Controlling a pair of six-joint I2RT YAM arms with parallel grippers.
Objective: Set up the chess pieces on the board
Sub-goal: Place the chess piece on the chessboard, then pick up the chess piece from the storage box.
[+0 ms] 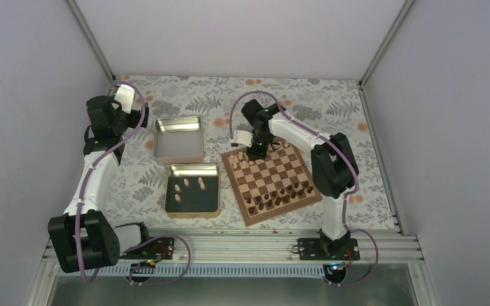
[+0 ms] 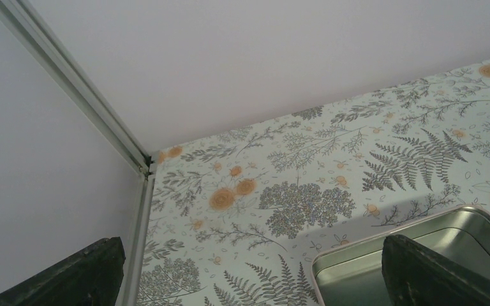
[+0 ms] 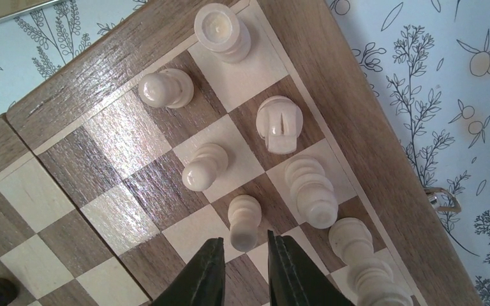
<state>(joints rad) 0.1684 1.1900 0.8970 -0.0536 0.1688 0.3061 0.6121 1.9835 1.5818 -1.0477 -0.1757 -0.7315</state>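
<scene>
The board (image 1: 285,213) lies right of centre, turned at an angle. Pale chess pieces (image 1: 241,163) stand along its far edge. In the right wrist view a rook (image 3: 220,29), a knight (image 3: 279,121), two taller pieces and several pawns stand on the corner squares by the board's border (image 3: 357,127). My right gripper (image 3: 244,239) hangs over that corner (image 1: 255,152), its jaws slightly apart. One pale pawn (image 3: 244,220) stands upright between the tips with a thin gap beside it. My left gripper (image 2: 253,241) is open and empty near the back left corner (image 1: 134,116).
A tin (image 1: 212,205) left of the board holds several pale pieces (image 1: 188,185). An empty tin (image 1: 178,156) lies behind it, to the right of my left fingers. Dark chessmen (image 1: 282,193) fill the board's near rows. The enclosure's walls stand close on all sides.
</scene>
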